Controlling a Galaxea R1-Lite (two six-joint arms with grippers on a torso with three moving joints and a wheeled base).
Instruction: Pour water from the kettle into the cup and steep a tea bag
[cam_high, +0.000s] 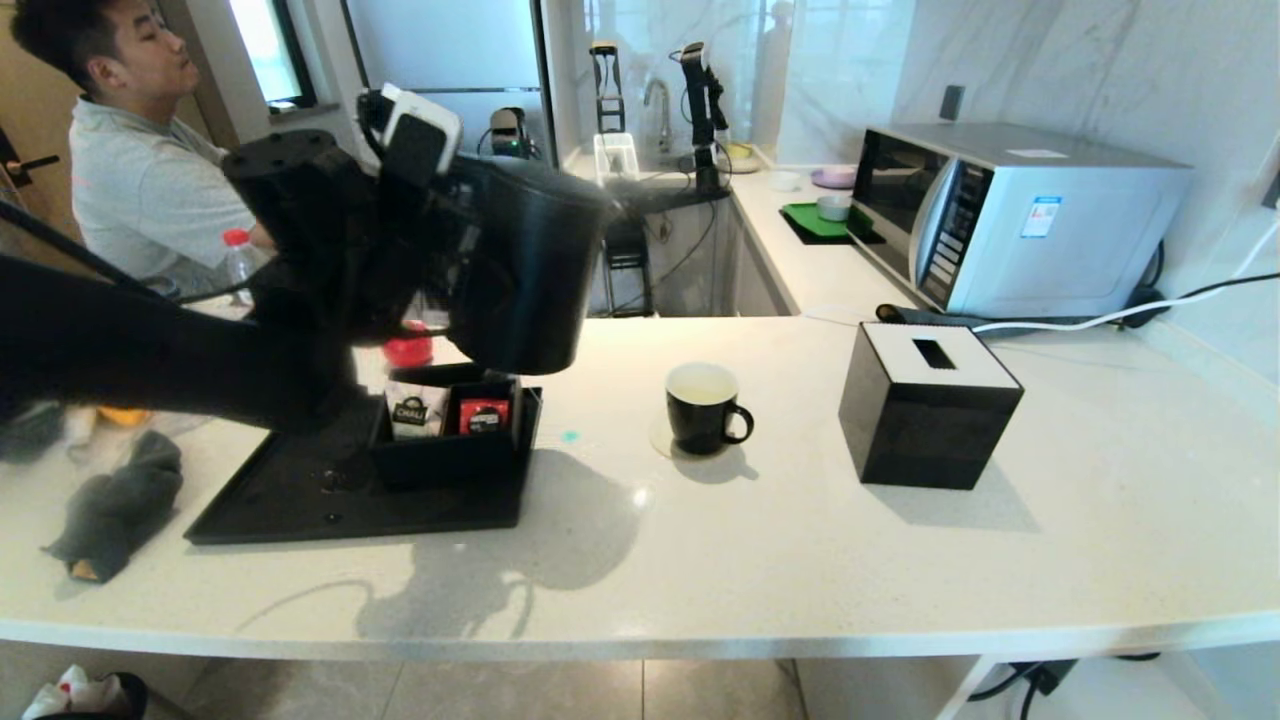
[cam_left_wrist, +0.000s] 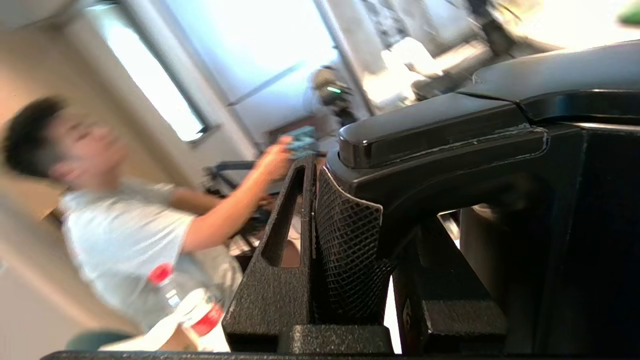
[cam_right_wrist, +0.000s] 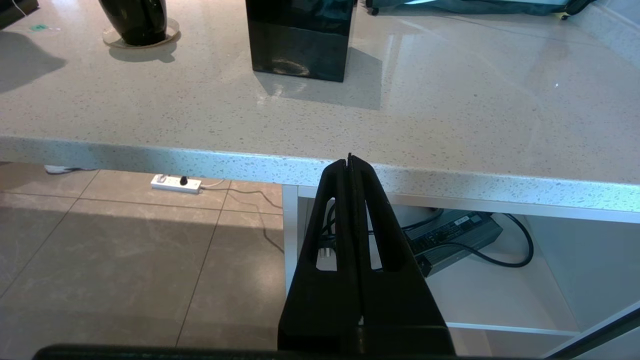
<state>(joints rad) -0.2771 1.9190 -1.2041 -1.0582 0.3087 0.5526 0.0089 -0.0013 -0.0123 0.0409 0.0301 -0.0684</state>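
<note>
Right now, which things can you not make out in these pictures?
- Head view: the left gripper holding the kettle hides the kettle's handle.
- Head view: no tea bag shows in the cup; the cup interior is too small to judge.
- Right wrist view: the top edge cuts the cup.
- Right gripper: parked below the counter.

place: home kitchen | worktop: pale speckled stone counter, L-shaped | far right: microwave by marble wall | far middle: sink tap | far left: man seated by window | counter: tea tray, cup, tissue box
</note>
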